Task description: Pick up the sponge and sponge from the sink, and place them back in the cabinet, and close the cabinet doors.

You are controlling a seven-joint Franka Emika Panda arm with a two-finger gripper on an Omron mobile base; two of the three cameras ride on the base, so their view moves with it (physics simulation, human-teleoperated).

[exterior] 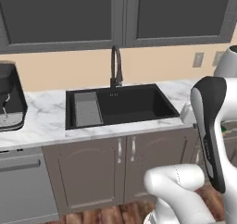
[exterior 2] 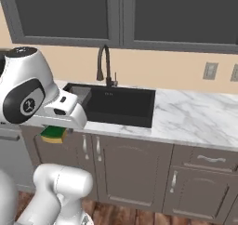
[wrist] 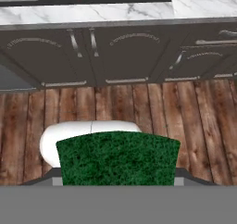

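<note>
We held the gripper clamped on a green sponge in front of the sink, above the wooden floor.

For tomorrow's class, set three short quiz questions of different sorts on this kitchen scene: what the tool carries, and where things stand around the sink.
1. True or false: the tool is shut on a flat green-topped, yellow-bottomed sponge.
2. In the left base view, the grey ribbed tray lies at which end of the black rectangular sink? A left, B right, C outside it.
3. Fill in: in the hand view, the floor below the sponge is made of brown wooden ____.

Key: 1 true; 2 A; 3 planks.
</note>
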